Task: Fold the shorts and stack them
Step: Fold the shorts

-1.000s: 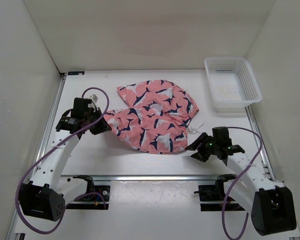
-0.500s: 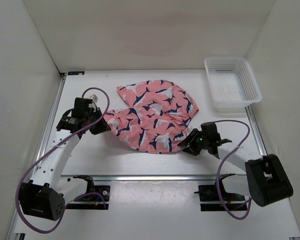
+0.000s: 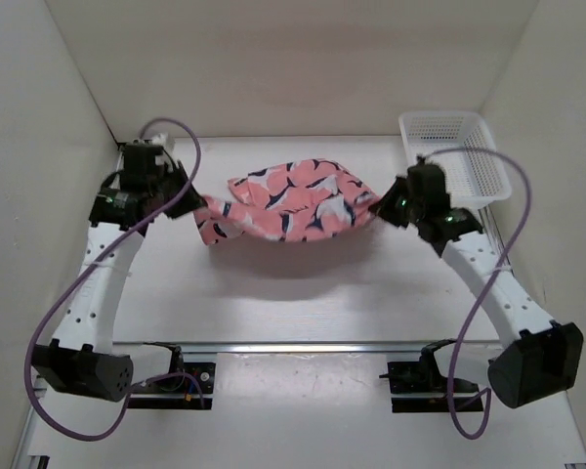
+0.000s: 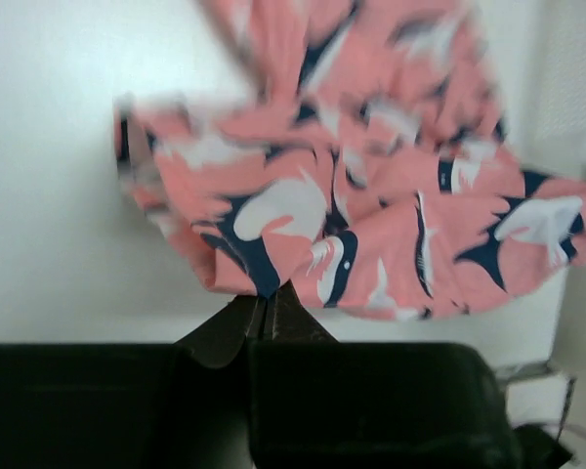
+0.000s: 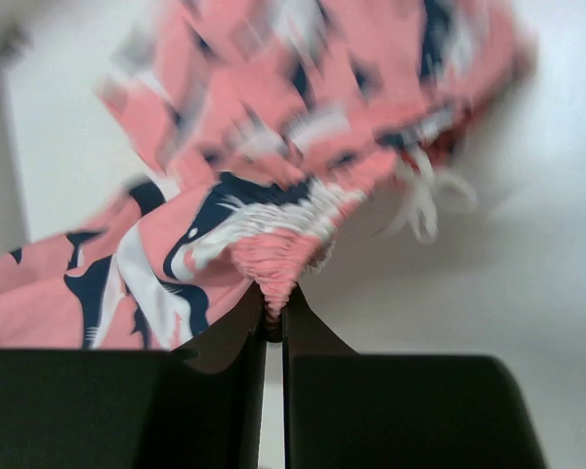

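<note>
The left end effector [image 3: 195,202], jaws pressed shut on a corner of the shorts [image 3: 283,203], now holds that corner up near the back-left of the surface [image 3: 303,303]. A second ago it held the same corner low, with the shorts lying crumpled there. The front part of the garment has since left the surface and hangs stretched between the two arms, sagging a little in the middle over its own shadow. At its other end, the right end effector [image 3: 377,207], which stood open beside the near-right edge a second ago, has closed tight on the gathered waistband. The white drawstring [image 5: 425,200] dangles just beside its grip, and the basket [image 3: 454,161] sits behind it. With both ends pinched and the cloth pulled wide, the shorts look ready to be laid out flat; no fold has been made yet, so the task appears to be at an early stage.
</note>
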Controlling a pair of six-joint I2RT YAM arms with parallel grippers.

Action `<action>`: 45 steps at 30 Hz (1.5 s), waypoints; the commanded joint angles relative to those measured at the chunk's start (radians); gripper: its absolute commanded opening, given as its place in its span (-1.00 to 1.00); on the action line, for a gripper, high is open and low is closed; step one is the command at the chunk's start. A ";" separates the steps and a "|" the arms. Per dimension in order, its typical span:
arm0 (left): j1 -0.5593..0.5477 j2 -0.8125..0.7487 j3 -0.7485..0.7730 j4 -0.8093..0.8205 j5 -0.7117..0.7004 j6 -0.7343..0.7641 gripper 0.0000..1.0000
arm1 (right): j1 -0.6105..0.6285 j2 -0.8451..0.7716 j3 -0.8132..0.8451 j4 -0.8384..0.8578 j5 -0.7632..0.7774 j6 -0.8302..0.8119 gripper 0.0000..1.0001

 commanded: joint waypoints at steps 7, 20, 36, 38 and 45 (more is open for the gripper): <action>0.091 -0.020 0.708 -0.090 -0.069 0.014 -0.80 | -0.026 -0.073 0.737 -0.408 0.075 -0.440 -1.00; 0.091 -0.159 1.187 -0.162 -0.270 0.016 -0.80 | -0.026 -0.197 1.123 -0.625 -0.101 -0.497 -1.00; 0.091 0.072 0.894 -0.055 -0.226 0.096 -0.80 | -0.026 -0.124 0.773 -0.552 0.112 -0.486 -1.00; 0.091 0.173 0.868 -0.035 -0.226 0.108 -0.80 | -0.026 -0.046 0.712 -0.481 0.124 -0.486 -1.00; 0.136 0.567 0.907 -0.015 -0.216 0.129 -0.80 | -0.078 0.314 0.581 -0.243 0.071 -0.475 -1.00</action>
